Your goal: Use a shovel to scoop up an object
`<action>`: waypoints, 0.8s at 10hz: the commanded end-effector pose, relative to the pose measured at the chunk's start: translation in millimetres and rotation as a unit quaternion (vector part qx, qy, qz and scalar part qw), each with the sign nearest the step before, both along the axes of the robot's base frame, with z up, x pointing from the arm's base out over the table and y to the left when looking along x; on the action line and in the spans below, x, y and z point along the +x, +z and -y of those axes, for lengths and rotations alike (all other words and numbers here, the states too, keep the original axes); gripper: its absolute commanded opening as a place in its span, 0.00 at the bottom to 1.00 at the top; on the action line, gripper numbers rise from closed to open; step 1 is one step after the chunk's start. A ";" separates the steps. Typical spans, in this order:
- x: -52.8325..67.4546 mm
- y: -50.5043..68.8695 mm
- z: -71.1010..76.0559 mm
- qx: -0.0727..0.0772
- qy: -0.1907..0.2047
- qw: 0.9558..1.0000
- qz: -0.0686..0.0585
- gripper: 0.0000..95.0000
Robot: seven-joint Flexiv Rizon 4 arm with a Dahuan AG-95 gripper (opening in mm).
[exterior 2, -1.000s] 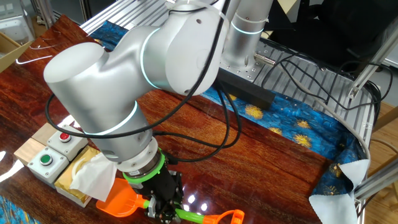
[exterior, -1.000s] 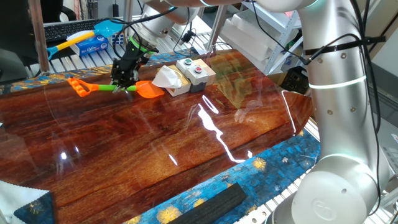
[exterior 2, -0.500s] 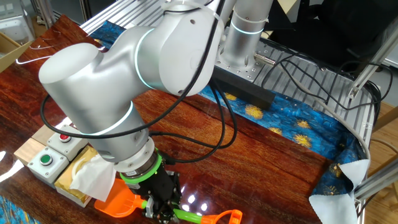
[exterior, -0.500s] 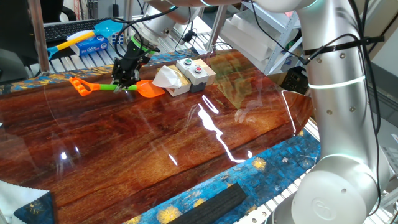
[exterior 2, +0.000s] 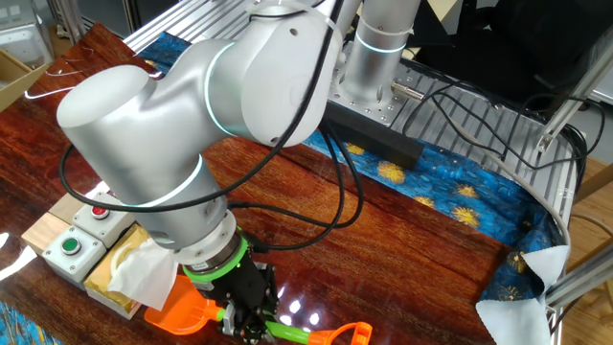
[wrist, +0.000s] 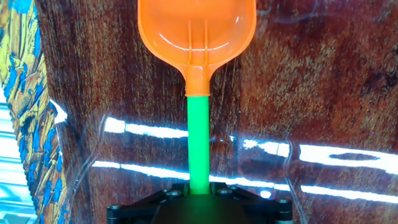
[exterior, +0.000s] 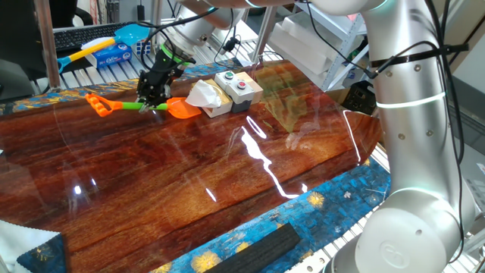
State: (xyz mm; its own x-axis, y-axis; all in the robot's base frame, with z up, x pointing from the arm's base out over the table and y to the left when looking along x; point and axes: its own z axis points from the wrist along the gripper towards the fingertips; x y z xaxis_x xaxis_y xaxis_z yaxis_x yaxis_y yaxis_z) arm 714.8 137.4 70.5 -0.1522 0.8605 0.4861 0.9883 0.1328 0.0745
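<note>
Scooping step in hand: shovel (exterior: pixel 140 107) held by the claw (exterior: pixel 151 97) on its lime-green shaft, orange blade lying low on the surface (exterior: pixel 227 189) near its far edge, blade tip just short of the object (exterior: pixel 206 97), a tan box with white tissue rising from it. To do it well, in my judgement: keep the blade's front lip flat against the wood and aimed at the box's base, push along the shaft's line so the box rides up into the hollow, not sideways toward the grey button box (exterior: pixel 237 86) just beside it, and lift only once the box sits well back in the blade. Claw: narrow, jaws clamped on the green shaft partway between blade and orange D-handle; the hand view shows the shaft running straight out from between the jaws to the blade (wrist: pixel 196 32). Handle end points toward the patterned cloth (exterior: pixel 30 102) at the surface's far-left edge.
</note>
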 end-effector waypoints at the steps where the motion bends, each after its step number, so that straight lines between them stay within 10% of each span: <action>1: 0.4 0.7 0.7 -0.002 0.001 1.000 0.000 0.00; 8: 0.5 1.1 -0.9 -0.028 -0.019 0.999 -0.004 0.00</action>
State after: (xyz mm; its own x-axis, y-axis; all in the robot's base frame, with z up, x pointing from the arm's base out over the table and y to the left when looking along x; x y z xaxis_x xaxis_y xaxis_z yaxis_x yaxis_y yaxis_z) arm 714.8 138.8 72.3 -0.1273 0.8843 0.4492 0.9918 0.1112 0.0624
